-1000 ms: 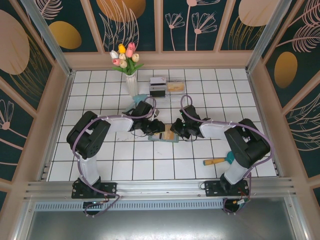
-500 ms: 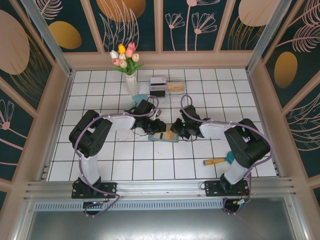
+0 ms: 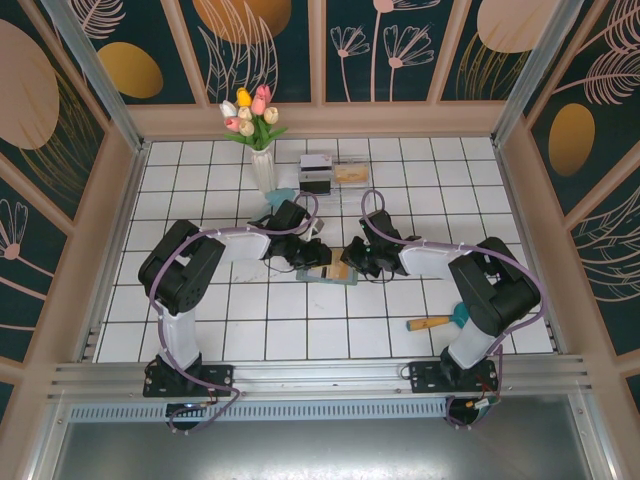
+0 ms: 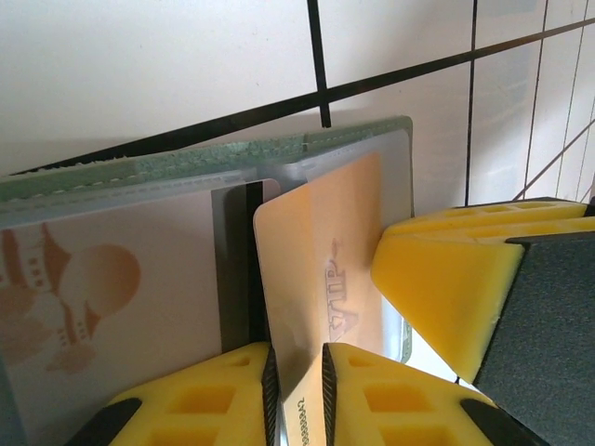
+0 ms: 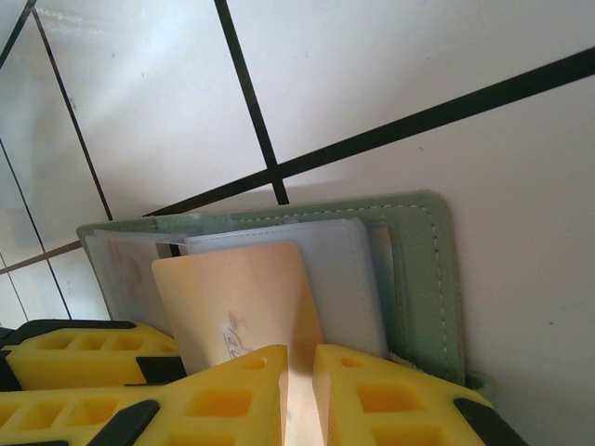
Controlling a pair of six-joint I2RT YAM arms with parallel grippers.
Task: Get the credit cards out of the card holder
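top view: bright, even light, faint soft shadows on tabletop (image 3: 250, 335), sharp throughout | wrist views: very close, yellow pads (image 4: 186, 400) blurred, card (image 4: 316, 251) lettering soft | right wrist view: pale glare on tabletop, upper left

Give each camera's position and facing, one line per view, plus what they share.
Top external: above and behind the bases, looking down at the tiled table; left arm and right arm meet at the card holder.
Left wrist: on the left gripper, facing the open holder; the orange card runs between its fingers.
Right wrist: on the right gripper, facing that card from the opposite side, fingers likewise.
Shared: both wrist views show card, holder and the other gripper.
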